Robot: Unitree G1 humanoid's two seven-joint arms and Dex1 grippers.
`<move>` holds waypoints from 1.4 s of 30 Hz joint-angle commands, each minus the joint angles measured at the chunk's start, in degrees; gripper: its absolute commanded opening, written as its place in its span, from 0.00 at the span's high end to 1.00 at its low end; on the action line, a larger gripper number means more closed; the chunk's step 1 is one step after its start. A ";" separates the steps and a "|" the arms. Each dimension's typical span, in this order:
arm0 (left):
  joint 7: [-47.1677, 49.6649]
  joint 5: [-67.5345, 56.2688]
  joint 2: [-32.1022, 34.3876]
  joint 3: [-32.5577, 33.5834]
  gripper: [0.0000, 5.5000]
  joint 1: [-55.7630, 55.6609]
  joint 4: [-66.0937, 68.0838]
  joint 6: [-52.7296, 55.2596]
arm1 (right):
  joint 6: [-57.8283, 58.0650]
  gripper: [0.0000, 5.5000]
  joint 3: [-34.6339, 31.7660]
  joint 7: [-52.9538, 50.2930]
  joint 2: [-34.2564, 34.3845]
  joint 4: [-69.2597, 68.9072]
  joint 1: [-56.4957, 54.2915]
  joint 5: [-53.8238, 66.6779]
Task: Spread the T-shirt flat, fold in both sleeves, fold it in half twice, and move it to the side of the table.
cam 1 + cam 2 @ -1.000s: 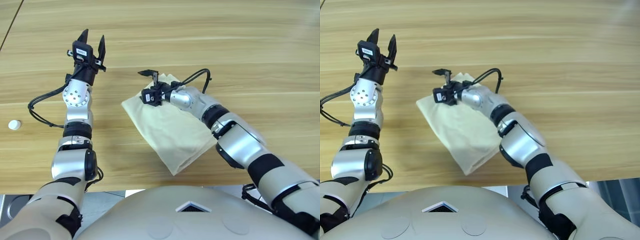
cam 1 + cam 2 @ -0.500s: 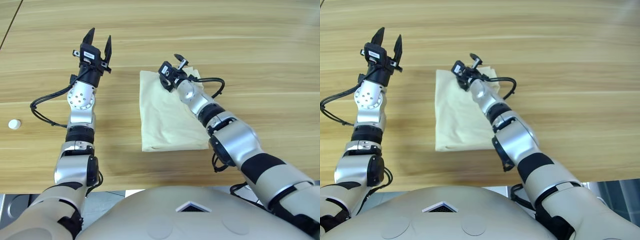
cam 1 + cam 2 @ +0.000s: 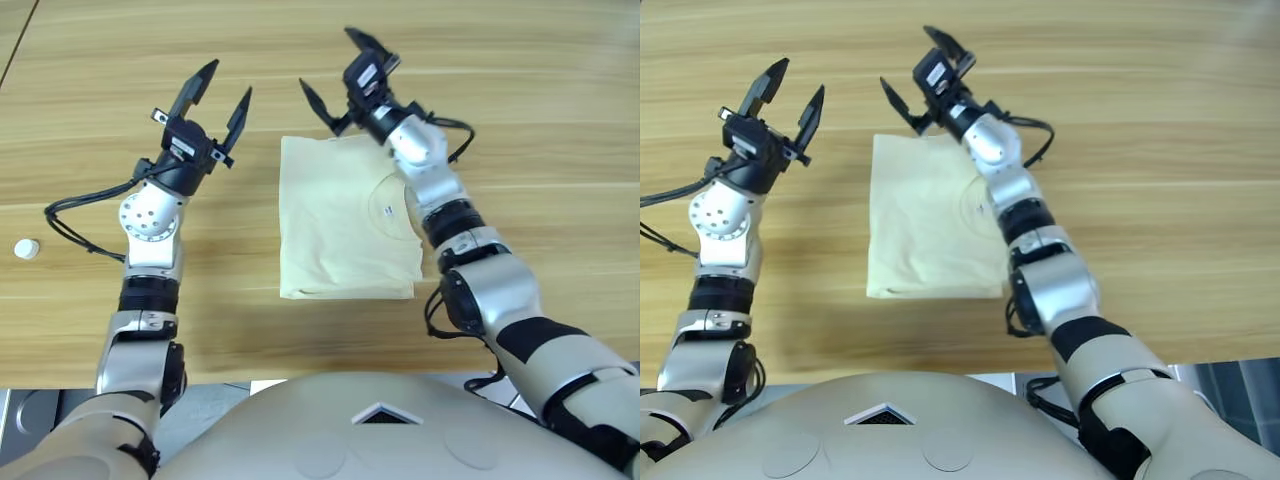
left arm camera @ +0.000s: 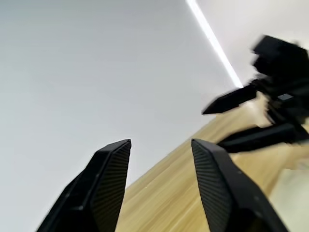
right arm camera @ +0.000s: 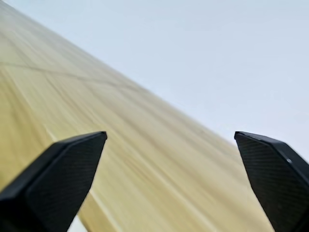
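Lying folded into a compact pale-yellow rectangle, the T-shirt [image 3: 340, 225] sits on the wooden surface [image 3: 540, 120] straight in front of the robot, between its two arms, edges roughly square to the robot. A faint round neckline seam shows on the top layer. The right arm [image 3: 445, 200] passes over the shirt's right edge, and the right jaws hang spread wide and empty above the far edge. The left jaws, also spread and empty, are raised just beside the shirt's far left corner, not touching it. Well off to the left lies a small white cap [image 3: 27, 249].

The folding looks unfinished, so the step in hand is likely another fold in half. To do it well, pinch through all the layers at one edge and bring them over together — a shallow bite on the top layer alone could peel the folds open.

A second ago the shirt lay skewed with the right jaws low on its far corner; since then it has been turned square, the right jaws have let go and risen, and the left arm has leaned in closer.
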 commanded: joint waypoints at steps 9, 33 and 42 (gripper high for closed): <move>-17.72 16.34 23.58 -8.27 0.58 25.43 -21.32 4.63 | -3.76 0.11 2.72 37.39 -44.24 -52.11 45.64 3.27; -16.82 28.50 25.43 -16.24 0.58 24.99 -27.87 12.02 | -1.29 0.11 9.50 23.82 -43.88 -45.89 46.66 -18.15; -15.76 29.58 26.07 -16.93 0.58 23.98 -27.61 11.71 | -1.00 0.40 11.69 23.35 -44.39 -45.28 46.17 -18.40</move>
